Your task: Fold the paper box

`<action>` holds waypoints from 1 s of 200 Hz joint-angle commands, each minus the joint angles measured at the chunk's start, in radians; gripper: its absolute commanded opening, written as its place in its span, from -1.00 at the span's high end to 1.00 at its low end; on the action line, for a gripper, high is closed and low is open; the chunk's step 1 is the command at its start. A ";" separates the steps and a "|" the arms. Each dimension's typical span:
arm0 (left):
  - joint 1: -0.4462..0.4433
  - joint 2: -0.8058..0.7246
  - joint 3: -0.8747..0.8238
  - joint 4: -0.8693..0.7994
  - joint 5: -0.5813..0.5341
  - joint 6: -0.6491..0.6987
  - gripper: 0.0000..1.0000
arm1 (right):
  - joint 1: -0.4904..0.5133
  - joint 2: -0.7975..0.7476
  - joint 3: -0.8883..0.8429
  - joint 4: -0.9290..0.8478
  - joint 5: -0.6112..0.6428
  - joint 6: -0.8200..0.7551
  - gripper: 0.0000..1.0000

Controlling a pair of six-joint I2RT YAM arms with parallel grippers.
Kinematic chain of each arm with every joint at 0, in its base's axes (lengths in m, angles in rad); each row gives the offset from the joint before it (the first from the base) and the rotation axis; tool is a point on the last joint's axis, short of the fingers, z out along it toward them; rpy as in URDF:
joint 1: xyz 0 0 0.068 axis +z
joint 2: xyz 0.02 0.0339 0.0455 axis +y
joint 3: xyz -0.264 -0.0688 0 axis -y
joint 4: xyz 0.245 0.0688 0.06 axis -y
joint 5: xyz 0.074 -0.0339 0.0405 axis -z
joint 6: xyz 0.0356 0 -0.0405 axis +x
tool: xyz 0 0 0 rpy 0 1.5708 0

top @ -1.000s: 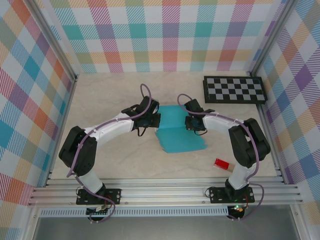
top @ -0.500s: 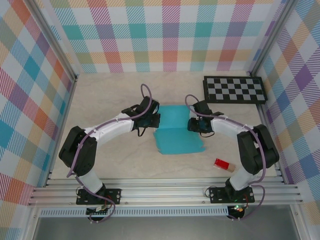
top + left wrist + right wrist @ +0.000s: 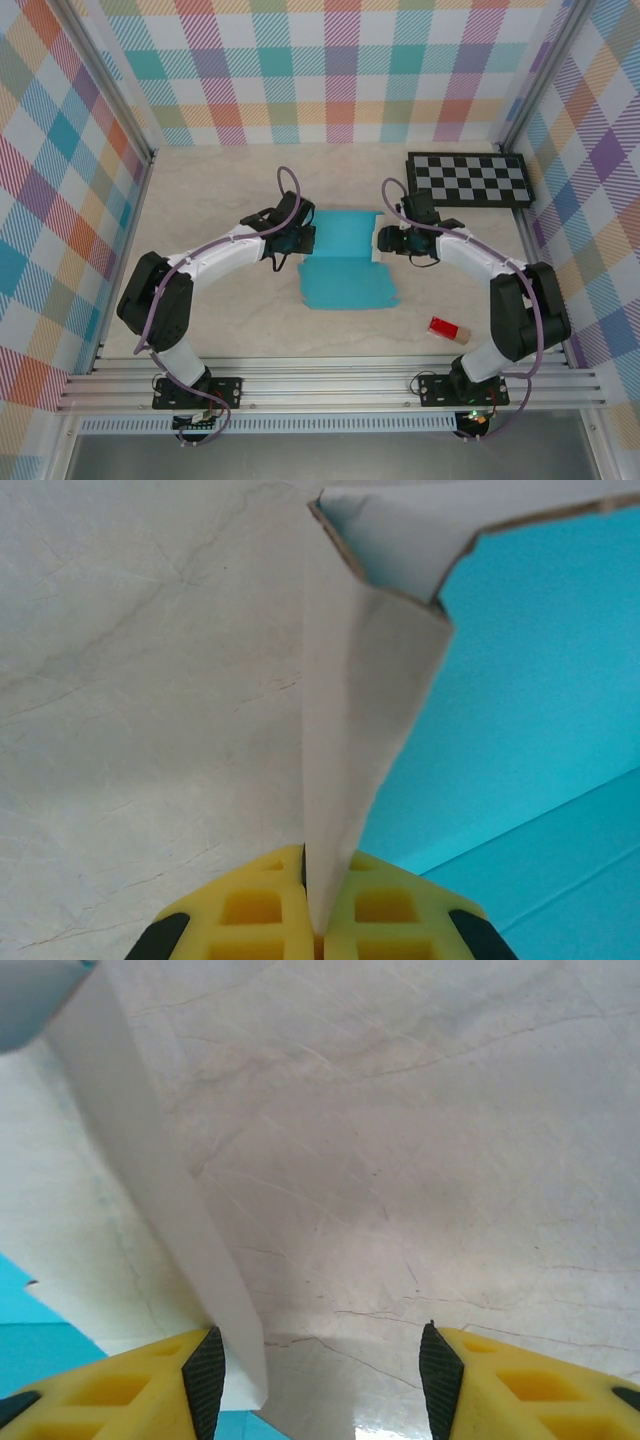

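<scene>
Folding is just starting: left jaws are pinching a flap (image 3: 360, 730) of the mostly flat box (image 3: 345, 285), right jaws are standing spread.

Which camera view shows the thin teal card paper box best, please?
The top external view: most of the thin teal card paper box lies in frame, its outline and fold visible. The left wrist view gives one white flap up close with some teal face; the right wrist view catches a white flap and a teal corner.

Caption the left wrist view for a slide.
Left pincer shut on the paper box's white flap, teal face beside.
</scene>
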 commanded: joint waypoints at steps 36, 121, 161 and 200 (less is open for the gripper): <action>0.006 -0.001 -0.013 0.008 0.060 0.018 1.00 | -0.011 0.052 0.047 0.130 -0.161 -0.099 -0.06; 0.006 -0.012 -0.013 0.018 0.085 0.025 1.00 | -0.014 0.116 0.060 0.157 -0.051 -0.081 0.86; 0.003 -0.011 -0.014 0.044 0.113 -0.021 1.00 | 0.039 0.137 0.046 0.133 0.135 -0.026 1.00; -0.024 0.012 0.001 0.046 0.099 -0.052 1.00 | 0.133 0.236 0.166 -0.054 0.382 0.079 1.00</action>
